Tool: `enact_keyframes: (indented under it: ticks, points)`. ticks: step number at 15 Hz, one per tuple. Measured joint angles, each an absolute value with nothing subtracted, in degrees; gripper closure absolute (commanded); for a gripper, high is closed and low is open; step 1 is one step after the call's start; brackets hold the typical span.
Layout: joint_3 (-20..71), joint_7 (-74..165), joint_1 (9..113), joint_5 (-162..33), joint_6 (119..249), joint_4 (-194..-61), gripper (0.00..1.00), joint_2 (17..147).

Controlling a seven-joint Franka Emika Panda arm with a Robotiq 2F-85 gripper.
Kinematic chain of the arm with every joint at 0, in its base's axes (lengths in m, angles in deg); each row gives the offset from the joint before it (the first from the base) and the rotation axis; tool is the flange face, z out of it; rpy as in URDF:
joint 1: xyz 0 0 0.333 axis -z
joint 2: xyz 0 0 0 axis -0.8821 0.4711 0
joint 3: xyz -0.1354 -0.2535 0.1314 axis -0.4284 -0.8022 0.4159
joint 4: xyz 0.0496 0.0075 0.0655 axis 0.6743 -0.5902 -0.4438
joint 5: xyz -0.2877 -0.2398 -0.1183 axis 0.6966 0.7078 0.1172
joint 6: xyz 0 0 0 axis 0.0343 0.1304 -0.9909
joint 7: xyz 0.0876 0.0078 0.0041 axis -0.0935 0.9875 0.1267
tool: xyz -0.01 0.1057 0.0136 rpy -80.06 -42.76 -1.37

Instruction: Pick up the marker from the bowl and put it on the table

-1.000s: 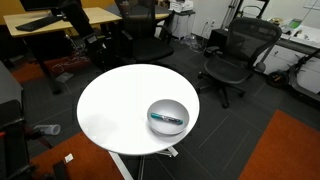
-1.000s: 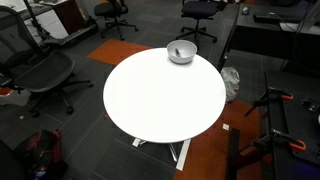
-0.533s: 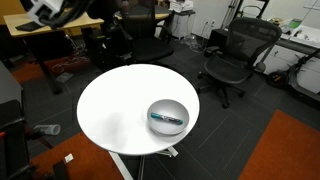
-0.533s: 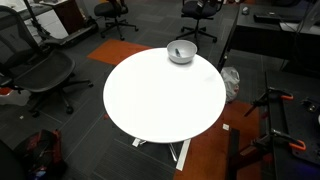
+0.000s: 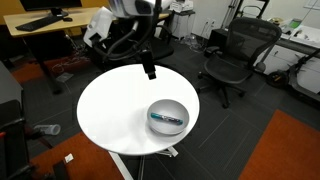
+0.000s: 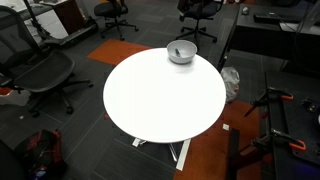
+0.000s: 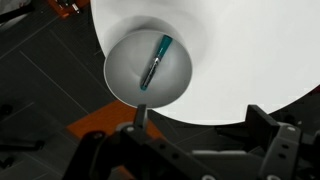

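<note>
White and round, the table (image 5: 110, 115) fills the middle of an exterior view. Your gripper (image 5: 150, 71) hangs above its far part, clear of the surface; it is too small here to tell how the jaws stand. The bowl (image 5: 167, 115) sits on the near right part of the tabletop, close to the edge and well apart from the gripper. The marker (image 5: 167, 118) lies inside it, its teal body across the bowl's floor. Open tabletop stretches toward the picture's left of the bowl. Office chairs (image 5: 235, 55) and a wooden desk (image 5: 50, 22) stand beyond the table, apart from its rim.

In an exterior view, the bowl (image 6: 181, 52) rests at the far edge of the table (image 6: 160, 105). The marker (image 6: 179, 52) shows only as a dark streak within it. The near and middle parts of the top lie bare before you. A chair (image 6: 40, 70) stands apart from the table's rim.

Wrist view: you look down on the bowl (image 7: 148, 75), with the marker (image 7: 155, 62) lying slanted in it, teal end uppermost in the picture. The gripper (image 7: 205, 150) is released, its fingers (image 7: 275, 140) spread wide and holding nothing. The bowl lies above the gap and toward the picture's left, not touching either finger. It sits close against the curved edge of the table (image 7: 250, 50), and bare white top runs toward the picture's right.
</note>
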State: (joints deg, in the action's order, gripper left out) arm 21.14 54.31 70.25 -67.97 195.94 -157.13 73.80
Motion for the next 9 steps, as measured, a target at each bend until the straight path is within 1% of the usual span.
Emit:
enact_keyframes:
  ticks: [9]
  points:
    - [19.89, 54.54, 72.29, -76.05, 195.94, -146.26, 0.0, 87.67]
